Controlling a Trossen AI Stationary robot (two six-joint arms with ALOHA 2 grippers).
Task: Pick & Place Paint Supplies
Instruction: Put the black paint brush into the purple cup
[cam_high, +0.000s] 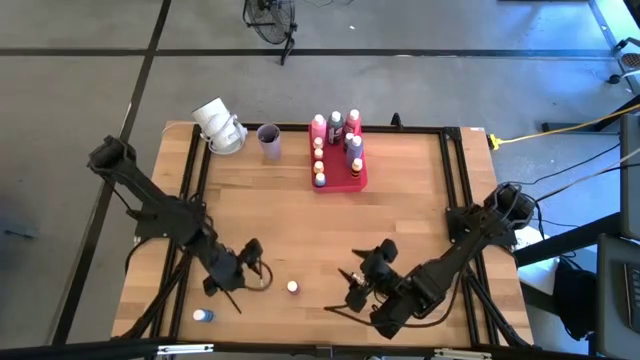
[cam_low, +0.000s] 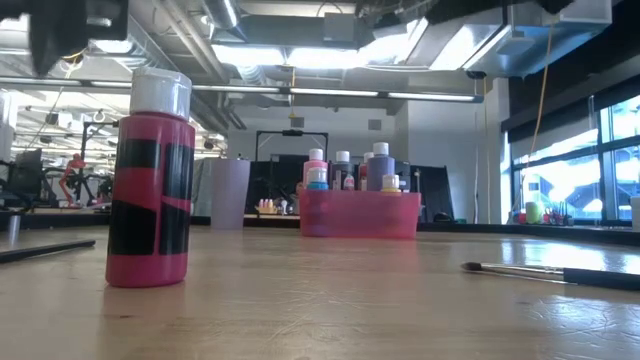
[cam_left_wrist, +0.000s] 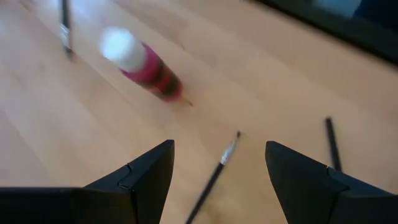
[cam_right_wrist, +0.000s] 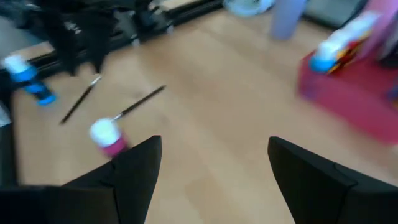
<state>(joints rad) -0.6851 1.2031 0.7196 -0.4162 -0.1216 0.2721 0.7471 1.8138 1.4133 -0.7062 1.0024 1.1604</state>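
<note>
High view showed a pink paint bottle (cam_high: 292, 287) standing upright on the desk (cam_high: 300, 220) between both arms, a blue bottle (cam_high: 204, 316) standing near the front left corner. Left gripper (cam_high: 257, 272) hovered beside a paintbrush (cam_left_wrist: 213, 178), fingers apart and empty; right gripper (cam_high: 352, 283) likewise spread, holding nothing. More bottles stood in the pink-red tray (cam_high: 352, 181).

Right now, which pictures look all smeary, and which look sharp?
The left wrist view is smeary: the red bottle streaks. The right wrist view is too, with the pink-red tray blurred. In the low view that bottle is crisp under bright ceiling lights. The high view is sharp.
</note>
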